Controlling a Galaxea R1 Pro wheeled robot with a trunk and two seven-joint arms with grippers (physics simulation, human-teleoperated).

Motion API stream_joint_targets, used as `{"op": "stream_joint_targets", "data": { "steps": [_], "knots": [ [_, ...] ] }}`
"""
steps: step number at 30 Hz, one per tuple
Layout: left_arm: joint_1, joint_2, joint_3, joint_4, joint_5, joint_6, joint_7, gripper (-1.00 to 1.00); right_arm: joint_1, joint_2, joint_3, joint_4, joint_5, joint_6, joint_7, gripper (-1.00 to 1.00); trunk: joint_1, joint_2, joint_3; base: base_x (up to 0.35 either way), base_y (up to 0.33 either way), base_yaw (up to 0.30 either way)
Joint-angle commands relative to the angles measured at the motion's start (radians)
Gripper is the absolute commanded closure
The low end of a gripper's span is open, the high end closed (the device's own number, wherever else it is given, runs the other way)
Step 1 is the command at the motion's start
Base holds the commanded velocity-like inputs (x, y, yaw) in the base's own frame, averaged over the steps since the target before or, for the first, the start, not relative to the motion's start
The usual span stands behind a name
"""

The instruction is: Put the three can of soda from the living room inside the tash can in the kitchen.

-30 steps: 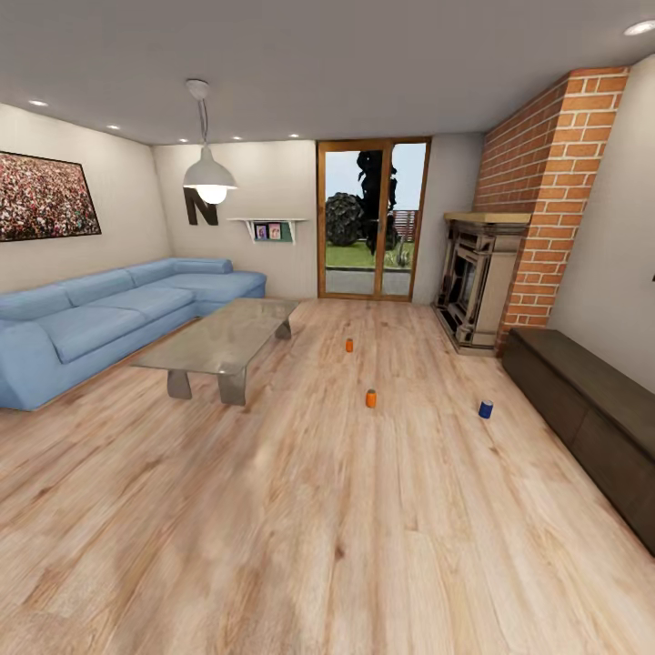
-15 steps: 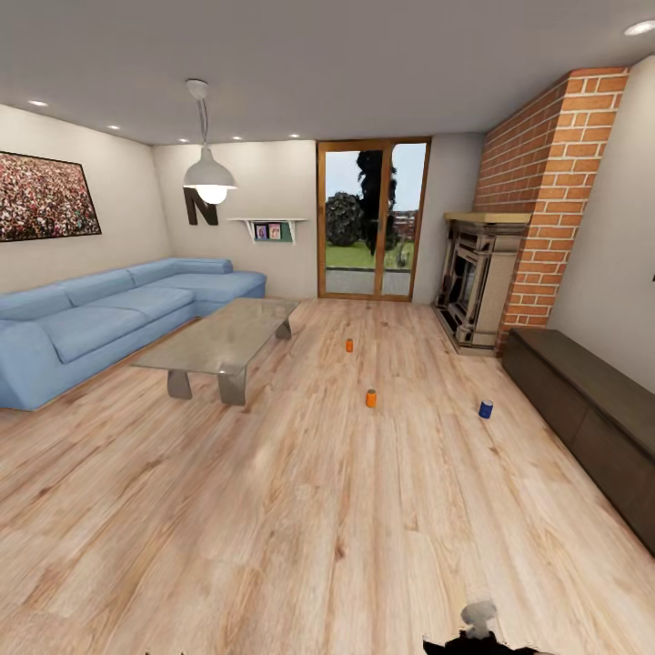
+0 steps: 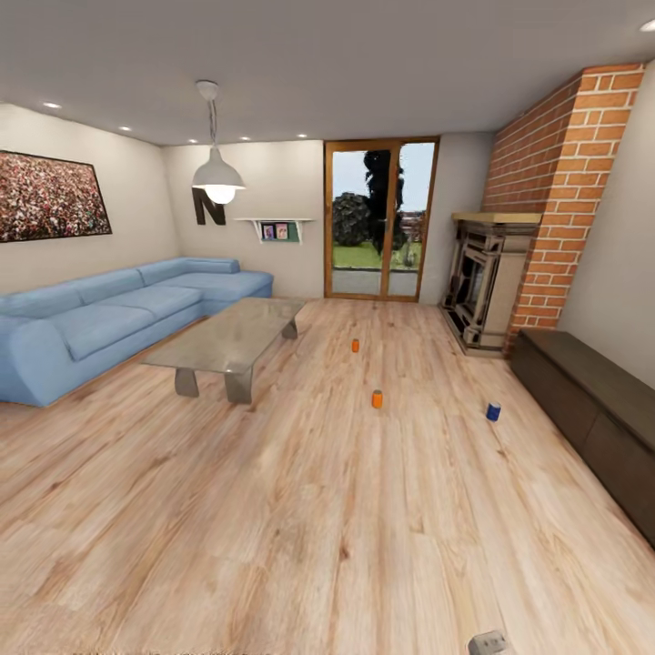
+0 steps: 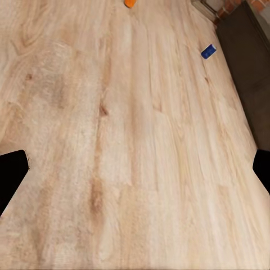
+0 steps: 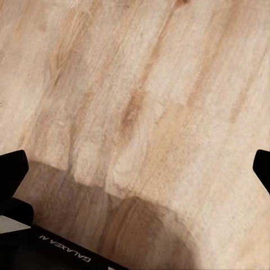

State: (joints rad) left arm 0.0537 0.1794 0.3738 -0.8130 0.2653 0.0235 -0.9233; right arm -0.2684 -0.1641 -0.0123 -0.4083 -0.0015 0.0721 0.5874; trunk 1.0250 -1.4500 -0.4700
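Three soda cans stand on the living room's wood floor ahead of me: a far orange can (image 3: pixel 355 346), a nearer orange can (image 3: pixel 377 398) and a blue can (image 3: pixel 493 411) to the right, close to the dark cabinet. The left wrist view catches the blue can (image 4: pixel 208 51) and the edge of an orange can (image 4: pixel 129 3) far beyond my left gripper (image 4: pixel 135 174), which is open over bare floor. My right gripper (image 5: pixel 135 169) is open too, with only planks between its fingertips (image 5: pixel 11 169). The trash can is out of view.
A blue sofa (image 3: pixel 109 318) and glass coffee table (image 3: pixel 232 337) fill the left side. The brick fireplace (image 3: pixel 487 273) and long dark cabinet (image 3: pixel 591 400) line the right wall. A glass door (image 3: pixel 380 218) is at the back. A grey robot part (image 3: pixel 487 644) pokes in low.
The whole head picture has shifted slightly, so the camera moved. The dark robot part seen at the bottom edge half a second ago has mostly dropped out. The cans stay put.
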Motion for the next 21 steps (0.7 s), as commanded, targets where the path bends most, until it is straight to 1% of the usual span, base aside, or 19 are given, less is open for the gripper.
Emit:
{"op": "stream_joint_targets", "data": {
  "steps": [1,21],
  "knots": [
    [0.000,0.000,0.000,0.000,0.000,0.000,0.000,-1.00,0.000,0.000,0.000,0.000,0.000,0.000,0.000,-1.00,0.000,0.000,0.000,0.000,0.000,0.211],
    [0.000,0.000,-0.001,0.000,-0.001,0.001,0.000,-1.00,0.000,0.000,0.000,0.000,0.001,0.000,0.000,-1.00,0.000,0.000,0.000,0.000,0.000,0.251]
  ]
}}
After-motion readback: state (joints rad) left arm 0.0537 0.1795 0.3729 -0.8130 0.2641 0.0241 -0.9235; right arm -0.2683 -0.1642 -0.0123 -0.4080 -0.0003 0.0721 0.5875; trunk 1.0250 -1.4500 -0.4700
